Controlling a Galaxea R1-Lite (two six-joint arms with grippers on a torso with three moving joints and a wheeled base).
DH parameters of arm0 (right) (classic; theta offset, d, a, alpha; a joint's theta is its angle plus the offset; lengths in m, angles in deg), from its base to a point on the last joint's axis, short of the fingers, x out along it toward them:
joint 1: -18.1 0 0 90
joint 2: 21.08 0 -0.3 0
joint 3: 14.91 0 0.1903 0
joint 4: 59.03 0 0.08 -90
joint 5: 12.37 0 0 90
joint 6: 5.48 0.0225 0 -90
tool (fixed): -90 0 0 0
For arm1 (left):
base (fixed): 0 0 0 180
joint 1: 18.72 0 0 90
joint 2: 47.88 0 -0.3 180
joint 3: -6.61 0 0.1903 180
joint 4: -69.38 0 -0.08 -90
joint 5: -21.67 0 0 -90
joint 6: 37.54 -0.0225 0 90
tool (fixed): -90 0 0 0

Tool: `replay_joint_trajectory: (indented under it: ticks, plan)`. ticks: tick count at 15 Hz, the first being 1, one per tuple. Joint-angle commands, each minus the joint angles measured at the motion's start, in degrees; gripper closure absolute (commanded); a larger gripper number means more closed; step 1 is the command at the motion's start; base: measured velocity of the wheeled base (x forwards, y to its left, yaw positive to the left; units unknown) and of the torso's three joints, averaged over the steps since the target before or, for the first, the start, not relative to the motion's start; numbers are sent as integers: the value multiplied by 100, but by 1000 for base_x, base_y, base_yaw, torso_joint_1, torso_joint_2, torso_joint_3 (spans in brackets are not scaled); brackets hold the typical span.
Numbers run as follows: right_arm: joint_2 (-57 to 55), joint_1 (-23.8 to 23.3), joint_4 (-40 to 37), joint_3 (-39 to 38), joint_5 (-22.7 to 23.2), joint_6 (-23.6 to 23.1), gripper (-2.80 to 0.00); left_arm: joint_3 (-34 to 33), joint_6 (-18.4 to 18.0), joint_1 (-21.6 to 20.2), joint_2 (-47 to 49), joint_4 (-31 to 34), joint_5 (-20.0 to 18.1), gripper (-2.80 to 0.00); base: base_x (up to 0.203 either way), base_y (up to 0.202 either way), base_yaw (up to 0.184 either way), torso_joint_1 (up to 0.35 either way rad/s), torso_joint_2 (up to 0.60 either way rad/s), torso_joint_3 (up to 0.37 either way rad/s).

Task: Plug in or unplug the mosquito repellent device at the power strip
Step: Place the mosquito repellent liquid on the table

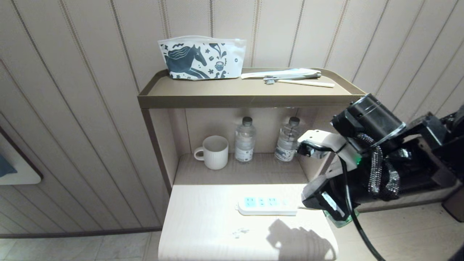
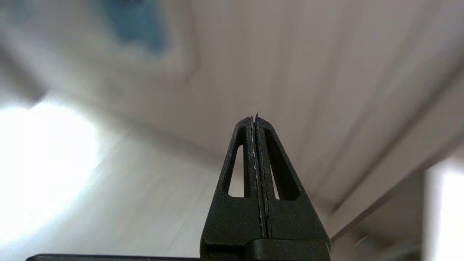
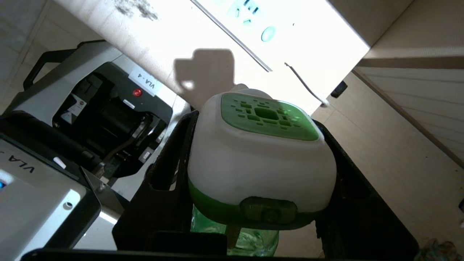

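Just beside the flat white power strip, the right gripper clamps the white-and-green mosquito repellent device; the left gripper is closed, empty.

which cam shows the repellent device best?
Right wrist view: the mosquito repellent device fills the frame, clamped in the right gripper. Head view shows only a green sliver under that arm. Left wrist view shows none of it.

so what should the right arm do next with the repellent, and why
Probably carry it over the power strip. The right gripper clamps the mosquito repellent device off the table's right edge, and all three sockets look empty.
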State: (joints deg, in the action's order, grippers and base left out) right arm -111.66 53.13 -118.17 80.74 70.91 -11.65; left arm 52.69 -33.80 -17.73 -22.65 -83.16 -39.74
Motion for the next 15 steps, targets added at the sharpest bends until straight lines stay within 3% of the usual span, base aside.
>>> replay_joint_trajectory:
  ticks: [1,4,6,8,11,15]
  plan:
    - [325,-39,35,-165,-4,-7,0,-436,52,-359,-980,821,38,0,0,0,0,0,0,0]
    - [596,-26,802,-623,-2,-7,0,-1821,-321,-313,-1181,-245,-696,0,0,0,0,0,0,0]
    - [761,-4,1529,-908,-4,-10,0,-2162,-495,-252,-1399,-920,-1596,0,0,0,0,0,0,0]
    - [891,14,2145,-1212,-6,48,0,-2149,-523,-187,-1828,-759,-2181,0,0,0,0,0,0,0]
    - [1106,-22,3111,-1567,-19,529,0,-1989,-588,-118,-2523,400,-2899,0,0,0,0,0,0,0]
    - [1235,-31,3827,-2044,-146,547,0,-2001,-427,-108,-2514,329,-2921,0,0,0,0,0,0,0]
